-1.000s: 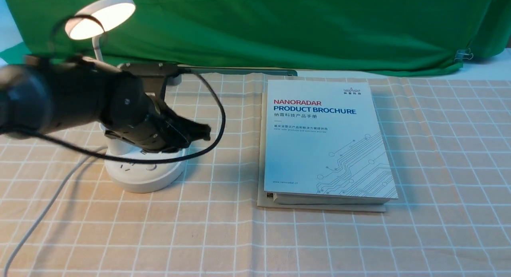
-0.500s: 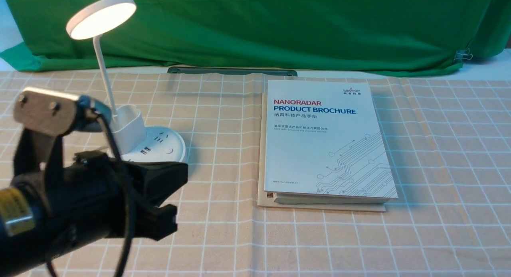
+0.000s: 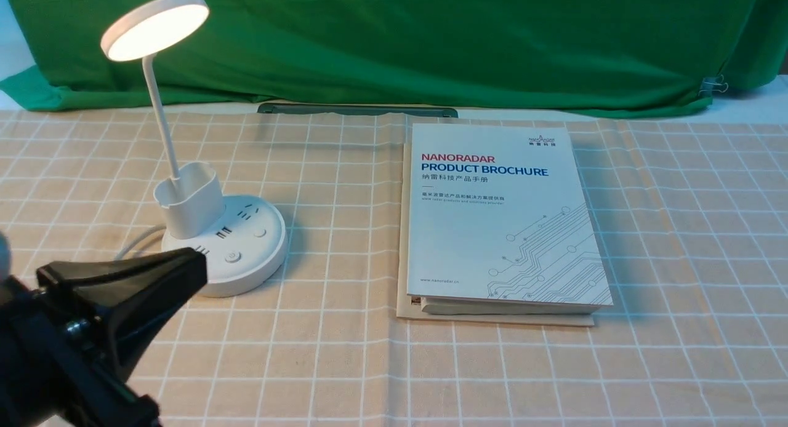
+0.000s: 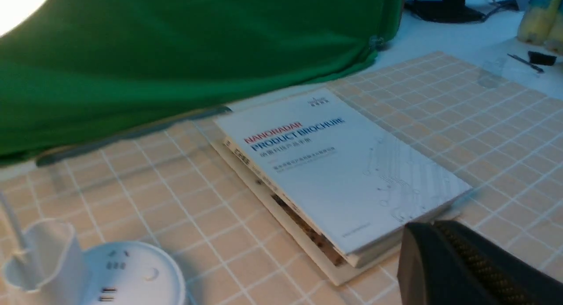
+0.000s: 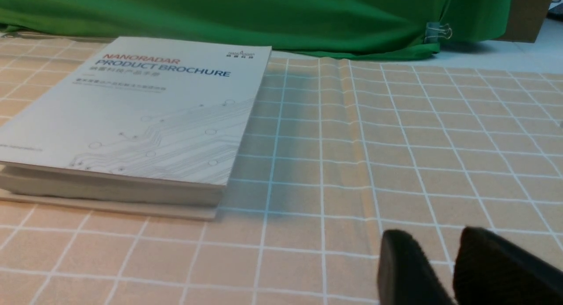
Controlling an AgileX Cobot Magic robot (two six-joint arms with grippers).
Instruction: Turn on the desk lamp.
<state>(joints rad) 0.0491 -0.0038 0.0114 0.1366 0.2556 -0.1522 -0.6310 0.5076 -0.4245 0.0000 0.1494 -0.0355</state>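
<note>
The desk lamp (image 3: 221, 242) stands at the left of the table, white, with its round head (image 3: 154, 26) glowing. The round base carries a cup holder (image 3: 189, 199), sockets and a button (image 3: 232, 256); in the left wrist view the base (image 4: 132, 274) shows blurred. My left gripper (image 3: 191, 267) is high at the near left, its tip just in front of the base and apart from it, shut on nothing; it shows again as the left gripper (image 4: 422, 234). My right gripper (image 5: 444, 252) hovers over bare cloth, open by a narrow gap and empty.
A white product brochure (image 3: 502, 211) lies on a thin board in the middle of the checked tablecloth. Green cloth (image 3: 431, 39) hangs along the back, with a dark bar (image 3: 357, 109) at its foot. The lamp's white cord (image 3: 138, 239) runs off to the near left.
My left arm has drawn back from over the lamp base toward the near left corner, uncovering the base. The lamp head glows in all three frames.
</note>
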